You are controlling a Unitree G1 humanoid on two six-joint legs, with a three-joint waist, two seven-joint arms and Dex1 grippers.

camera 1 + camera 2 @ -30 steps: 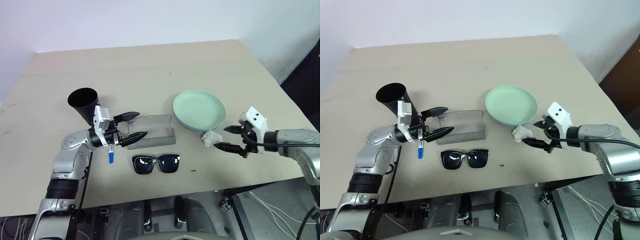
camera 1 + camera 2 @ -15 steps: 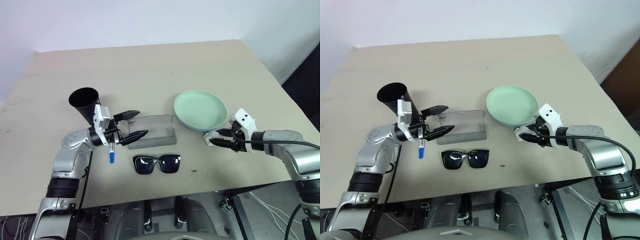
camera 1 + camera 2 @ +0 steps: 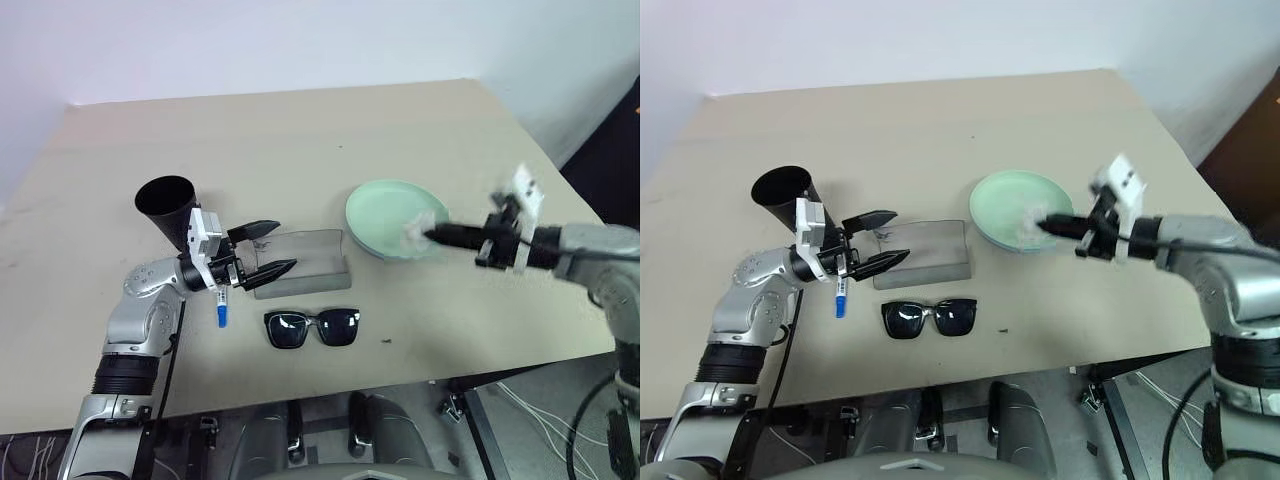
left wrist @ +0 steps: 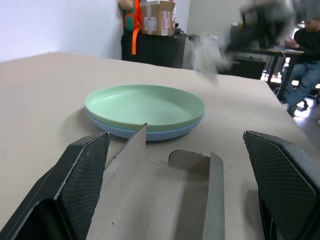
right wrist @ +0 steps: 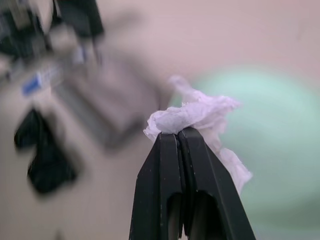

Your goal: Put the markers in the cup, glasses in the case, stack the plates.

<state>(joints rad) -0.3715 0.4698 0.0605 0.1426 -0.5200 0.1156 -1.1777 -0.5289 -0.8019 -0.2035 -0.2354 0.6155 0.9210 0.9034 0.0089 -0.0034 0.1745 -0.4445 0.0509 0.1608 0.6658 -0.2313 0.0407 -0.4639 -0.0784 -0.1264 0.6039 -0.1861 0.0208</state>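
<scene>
While the right gripper [image 3: 1052,226] pinches a limp, feather-light tissue [image 5: 200,116] over the stacked plates [image 3: 385,228] right of the table's middle, the left gripper [image 3: 272,250] hovers spread above the case [image 3: 305,262]. Sunglasses [image 3: 312,327], by the front edge, look light and scratch-prone: grasp at the bridge.

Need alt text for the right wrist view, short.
The right gripper has its black fingers shut on a crumpled white tissue, held above the table. Behind it, blurred, lie the mint green plate and the sunglasses.
</scene>
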